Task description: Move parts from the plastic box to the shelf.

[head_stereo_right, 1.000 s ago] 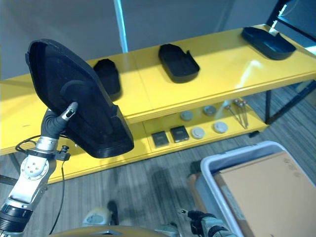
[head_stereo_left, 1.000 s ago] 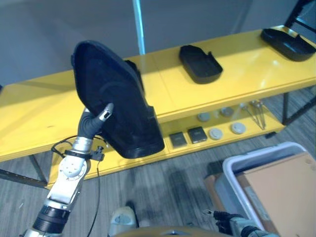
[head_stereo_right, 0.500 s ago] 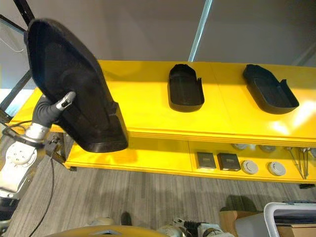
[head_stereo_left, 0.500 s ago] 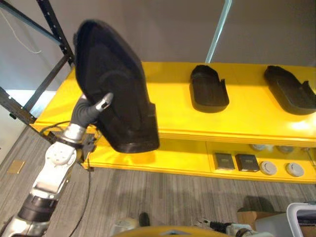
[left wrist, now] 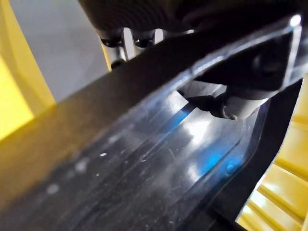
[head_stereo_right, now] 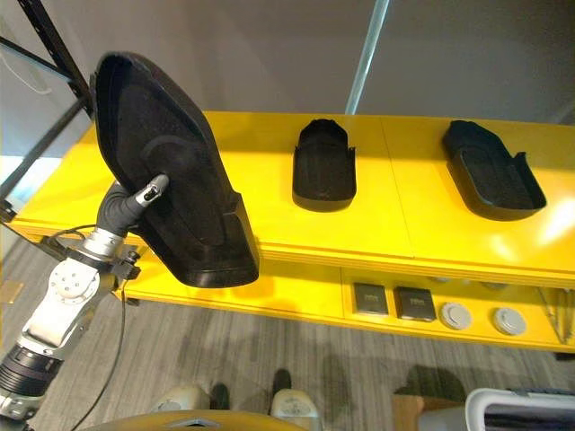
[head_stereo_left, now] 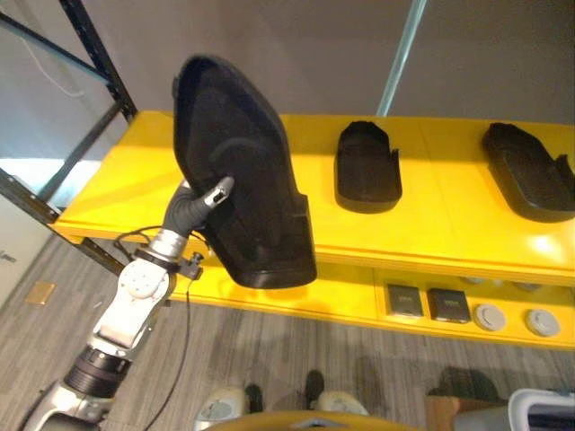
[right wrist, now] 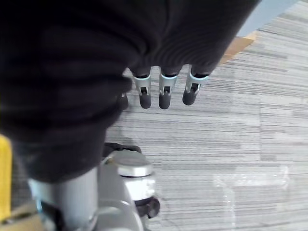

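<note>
Placement is the step in hand: our left hand [head_stereo_left: 208, 199] grips the big black part [head_stereo_left: 241, 184], thumb over its rim, held upright above the shelf [head_stereo_left: 135, 180]'s bare left end. We should tip it flat, clear of the neighbouring part [head_stereo_left: 367, 167], before letting go. Our right hand [right wrist: 161, 89] hangs relaxed, empty.
</note>
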Tool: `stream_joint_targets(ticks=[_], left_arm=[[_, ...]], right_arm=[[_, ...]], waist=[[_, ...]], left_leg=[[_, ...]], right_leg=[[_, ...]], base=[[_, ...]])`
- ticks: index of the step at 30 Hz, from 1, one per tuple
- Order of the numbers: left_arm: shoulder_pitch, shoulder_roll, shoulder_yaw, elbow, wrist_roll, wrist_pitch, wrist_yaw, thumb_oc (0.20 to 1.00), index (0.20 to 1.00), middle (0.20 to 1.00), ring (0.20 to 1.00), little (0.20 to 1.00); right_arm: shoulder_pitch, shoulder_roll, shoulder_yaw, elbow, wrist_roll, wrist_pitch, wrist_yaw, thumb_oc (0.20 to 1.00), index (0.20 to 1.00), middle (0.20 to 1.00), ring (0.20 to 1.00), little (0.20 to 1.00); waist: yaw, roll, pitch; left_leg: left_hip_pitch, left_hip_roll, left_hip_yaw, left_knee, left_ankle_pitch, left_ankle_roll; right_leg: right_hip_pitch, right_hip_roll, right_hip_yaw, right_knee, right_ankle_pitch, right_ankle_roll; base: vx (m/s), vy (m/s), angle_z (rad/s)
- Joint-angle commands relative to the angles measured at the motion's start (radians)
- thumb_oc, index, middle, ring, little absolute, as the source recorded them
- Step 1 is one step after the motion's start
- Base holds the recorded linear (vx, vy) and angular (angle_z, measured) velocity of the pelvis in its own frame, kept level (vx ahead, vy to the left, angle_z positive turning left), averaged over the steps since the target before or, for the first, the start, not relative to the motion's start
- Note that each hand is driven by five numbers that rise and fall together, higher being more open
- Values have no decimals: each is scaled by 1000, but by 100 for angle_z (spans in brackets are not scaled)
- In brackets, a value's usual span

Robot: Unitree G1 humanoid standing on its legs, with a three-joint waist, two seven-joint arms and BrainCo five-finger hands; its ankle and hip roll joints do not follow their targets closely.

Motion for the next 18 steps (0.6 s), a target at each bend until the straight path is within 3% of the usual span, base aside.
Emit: stream_joint_targets(ticks=[1,3,5,6,9,11,15,18], left_arm=[[-36,6,65,-33,64,-69,69,200,200,200,200,200],[-27,18,76,-20,74,-67,91,200,200,200,200,200],[-10,45,102,0,89,-75,115,200,200,200,200,200],[-7,54,116,7,90,-78,117,200,200,200,200,200],[-5,73,144,40,121,-75,139,200,200,200,200,200],[8,92,168,70,162,-81,169,200,200,200,200,200],[1,132,196,110,161,-84,186,200,200,200,200,200],[-44,156,192,117,141,-36,154,200,200,200,200,200]], right_arm=[[-35,-22,-25,13,53,5,0,1000,1000,1000,1000,1000],[-34,-30,-22,11,9,3,-6,1000,1000,1000,1000,1000],[-18,-55,-27,15,10,-9,-10,1000,1000,1000,1000,1000],[-15,-63,-38,14,15,-3,-16,1000,1000,1000,1000,1000],[-10,-79,-49,13,-28,-24,-36,1000,1000,1000,1000,1000],[-3,-86,-52,4,-24,-64,-68,1000,1000,1000,1000,1000],[14,-80,-66,-20,-28,-48,-68,1000,1000,1000,1000,1000],[34,-38,-48,-21,-15,-26,-91,1000,1000,1000,1000,1000]], waist=[[-37,22,-24],[-39,34,-32],[-34,42,-30],[-30,41,-23],[-24,36,-10],[-19,36,0],[-30,62,-7],[-20,57,-17]], left_leg=[[81,70,73,-181,-105,31],[92,104,70,-270,-49,6],[48,182,43,-361,83,-42],[20,207,25,-374,116,-52],[-23,236,-16,-406,142,-63],[-28,225,-62,-392,119,-56],[40,182,-54,-371,17,-23],[73,126,-80,-366,-41,15]], right_leg=[[3,29,-12,22,-89,46],[16,26,3,5,-92,53],[56,14,50,-20,-103,57],[71,5,70,-20,-111,57],[93,-16,105,-5,-129,60],[95,-32,132,22,-145,68],[65,-59,115,80,-162,87],[52,-88,96,118,-158,114]], base=[[217,227,-2],[189,203,-6],[294,353,-9],[247,340,-5],[215,339,-14],[219,440,-39],[134,391,-55],[154,297,-26]])
